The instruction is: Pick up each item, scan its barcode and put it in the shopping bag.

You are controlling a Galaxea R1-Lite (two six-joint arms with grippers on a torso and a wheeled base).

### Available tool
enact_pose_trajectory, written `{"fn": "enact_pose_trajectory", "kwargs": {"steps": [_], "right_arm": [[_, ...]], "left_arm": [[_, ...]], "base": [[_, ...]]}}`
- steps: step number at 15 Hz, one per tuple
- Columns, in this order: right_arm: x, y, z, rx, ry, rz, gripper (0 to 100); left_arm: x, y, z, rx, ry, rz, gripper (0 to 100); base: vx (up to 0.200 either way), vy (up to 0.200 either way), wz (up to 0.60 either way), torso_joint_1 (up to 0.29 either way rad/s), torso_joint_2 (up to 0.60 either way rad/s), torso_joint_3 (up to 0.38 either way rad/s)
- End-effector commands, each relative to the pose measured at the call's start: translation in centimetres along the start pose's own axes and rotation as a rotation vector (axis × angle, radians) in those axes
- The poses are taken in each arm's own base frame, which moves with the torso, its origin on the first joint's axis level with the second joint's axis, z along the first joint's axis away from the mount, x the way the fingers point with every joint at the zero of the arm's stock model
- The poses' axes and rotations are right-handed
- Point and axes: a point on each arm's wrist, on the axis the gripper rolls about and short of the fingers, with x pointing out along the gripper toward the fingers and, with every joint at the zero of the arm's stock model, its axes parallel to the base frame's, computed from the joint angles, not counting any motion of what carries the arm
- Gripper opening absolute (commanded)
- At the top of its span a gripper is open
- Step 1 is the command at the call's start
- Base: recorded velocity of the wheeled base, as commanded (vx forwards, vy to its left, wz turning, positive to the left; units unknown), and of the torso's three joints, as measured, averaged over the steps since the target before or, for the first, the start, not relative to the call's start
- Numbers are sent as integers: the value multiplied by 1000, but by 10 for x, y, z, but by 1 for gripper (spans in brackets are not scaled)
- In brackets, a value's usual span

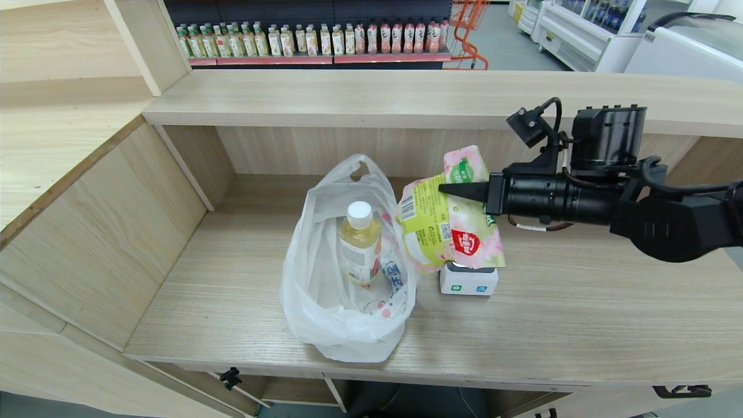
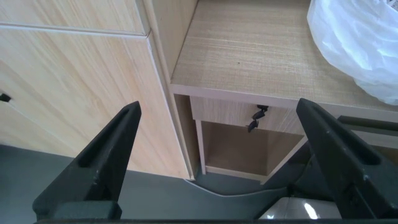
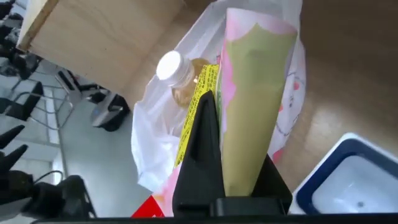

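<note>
You have one wooden counter [image 1: 580,313] before you, and everything stands on it or hangs over it. Your left gripper [image 2: 219,109] hangs below the counter's front edge, near its left corner, with its two fingers spread wide and nothing between them.

One white shopping bag [image 1: 313,313] stands left of the middle, its mouth open upward.

Your right gripper [image 1: 450,189] reaches in from the right and is clamped on one snack packet [image 1: 447,232], pink and green. The fingers pinch the packet flat near its upper part, and it hangs tilted just beside the bag's right rim, barcode edge toward the bag.

One bottle [image 1: 360,244] of pale yellow drink with a white cap stands upright inside the bag. Some printed wrapping lies beside its base; you cannot count that.

One small white scanner [image 1: 469,281] sits on the counter right of the bag, directly under the packet's lower end. Whether they touch you cannot tell.
</note>
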Motion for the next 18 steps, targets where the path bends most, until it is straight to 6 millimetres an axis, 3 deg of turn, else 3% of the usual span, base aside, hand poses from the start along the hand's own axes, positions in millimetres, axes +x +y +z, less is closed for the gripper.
{"fn": "enact_pose_trajectory", "kwargs": {"steps": [1,6,10,18], "right_arm": [[-2,14,-10,91,32,24,0],[-14,45,-14,332,54,69,0],[-2,62,-20,499,48,15,0],[36,53,-64,582,87,-140,0]], "left_arm": [[0,0,0,0,0,0,100],[0,0,0,-1,0,1,100],[0,0,0,0,0,0,100],[0,0,0,0,0,0,100]], "base": [[0,0,0,0,0,0],[0,0,0,0,0,0],[0,0,0,0,0,0],[0,0,0,0,0,0]]}}
